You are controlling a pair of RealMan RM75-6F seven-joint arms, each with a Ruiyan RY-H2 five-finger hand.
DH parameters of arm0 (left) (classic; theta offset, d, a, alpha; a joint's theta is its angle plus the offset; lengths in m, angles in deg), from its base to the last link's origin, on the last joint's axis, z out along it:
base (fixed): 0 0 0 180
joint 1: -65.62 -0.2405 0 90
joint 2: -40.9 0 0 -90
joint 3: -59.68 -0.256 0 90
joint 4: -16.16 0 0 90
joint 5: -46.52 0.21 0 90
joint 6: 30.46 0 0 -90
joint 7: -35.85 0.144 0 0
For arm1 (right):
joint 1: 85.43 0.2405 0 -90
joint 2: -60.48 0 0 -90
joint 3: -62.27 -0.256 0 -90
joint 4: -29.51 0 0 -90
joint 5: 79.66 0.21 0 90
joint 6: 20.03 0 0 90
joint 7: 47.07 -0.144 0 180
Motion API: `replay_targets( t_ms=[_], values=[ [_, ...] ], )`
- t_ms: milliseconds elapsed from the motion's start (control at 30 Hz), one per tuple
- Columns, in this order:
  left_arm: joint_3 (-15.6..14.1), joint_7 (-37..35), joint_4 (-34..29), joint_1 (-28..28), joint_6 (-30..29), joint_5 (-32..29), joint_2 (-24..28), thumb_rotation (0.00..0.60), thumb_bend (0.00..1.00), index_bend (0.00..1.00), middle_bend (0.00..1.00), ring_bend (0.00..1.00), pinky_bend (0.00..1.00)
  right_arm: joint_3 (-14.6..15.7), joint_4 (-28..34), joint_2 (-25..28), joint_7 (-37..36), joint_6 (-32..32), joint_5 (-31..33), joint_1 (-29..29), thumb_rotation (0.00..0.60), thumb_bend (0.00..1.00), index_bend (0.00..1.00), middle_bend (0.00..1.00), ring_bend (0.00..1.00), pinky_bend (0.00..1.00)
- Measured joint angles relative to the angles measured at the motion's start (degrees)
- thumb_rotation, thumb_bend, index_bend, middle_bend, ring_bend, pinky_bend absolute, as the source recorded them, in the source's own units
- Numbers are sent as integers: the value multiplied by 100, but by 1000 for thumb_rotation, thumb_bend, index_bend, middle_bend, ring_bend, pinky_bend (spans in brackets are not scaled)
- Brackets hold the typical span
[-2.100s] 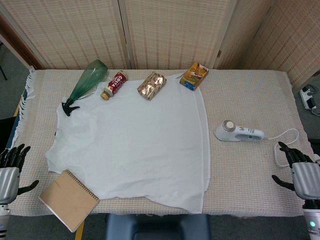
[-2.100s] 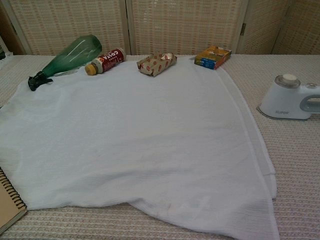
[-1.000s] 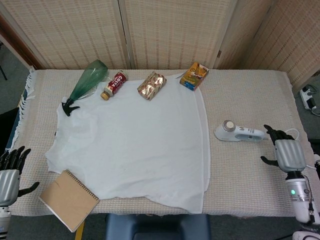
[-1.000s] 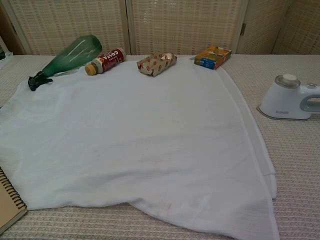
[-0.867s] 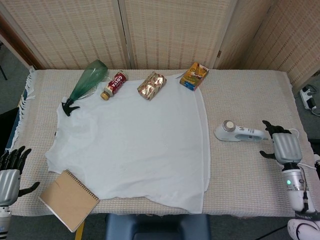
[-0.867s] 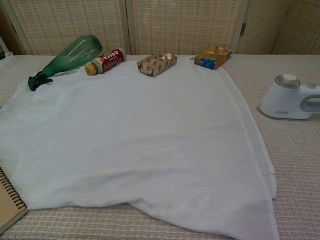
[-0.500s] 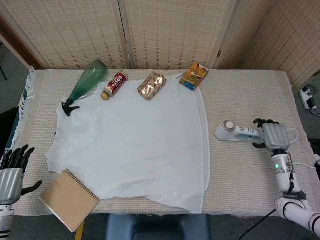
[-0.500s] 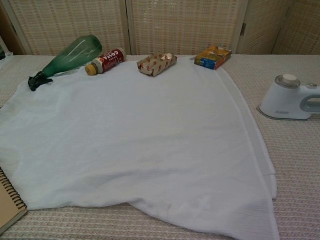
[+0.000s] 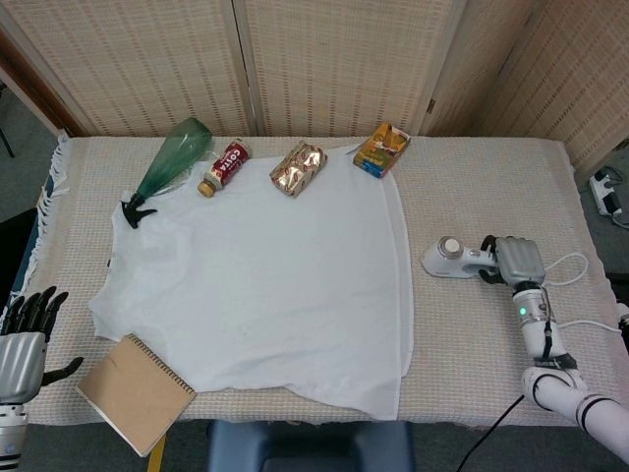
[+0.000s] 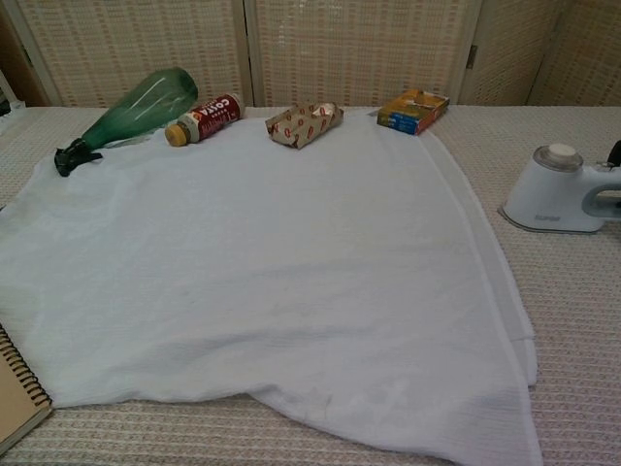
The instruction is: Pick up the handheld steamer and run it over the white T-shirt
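Open room: bare white T-shirt (image 9: 265, 285) middle.
Far edge obstacles: green spray bottle (image 9: 167, 167), Costa bottle (image 9: 224, 167), snack packet (image 9: 299, 167), orange box (image 9: 381, 148).
Near-left obstacle: notebook (image 9: 136, 391).

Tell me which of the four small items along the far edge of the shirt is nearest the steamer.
The orange box, at the right end of the row. The foil packet, red can and green bottle lie farther left, away from the steamer.

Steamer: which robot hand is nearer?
Right. The right robot hand is over the steamer handle; the left robot hand sits by the table's near-left corner.
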Motion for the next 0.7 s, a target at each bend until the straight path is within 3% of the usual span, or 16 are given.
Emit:
replay_targets(
  t_ms=[167,400,700],
  values=[
    [0,-3,22,15,22,5,-22,600,152,142,97,90,66,60,-118,-83,-165,9,-72,2,600,292,511,540,445,456],
    [7,-15,56,23,42,-17,-44,600,152,143,98,89,65,153,-413,-254,-744,-39,-385,-18,600,403,671,680,585,668],
    [15,-18,31,52,38,46,-19,600,152,149,97,89,65,346,-1070,-559,-2642,-282,-1193,-75,600,490,811,846,769,901]
  ],
)
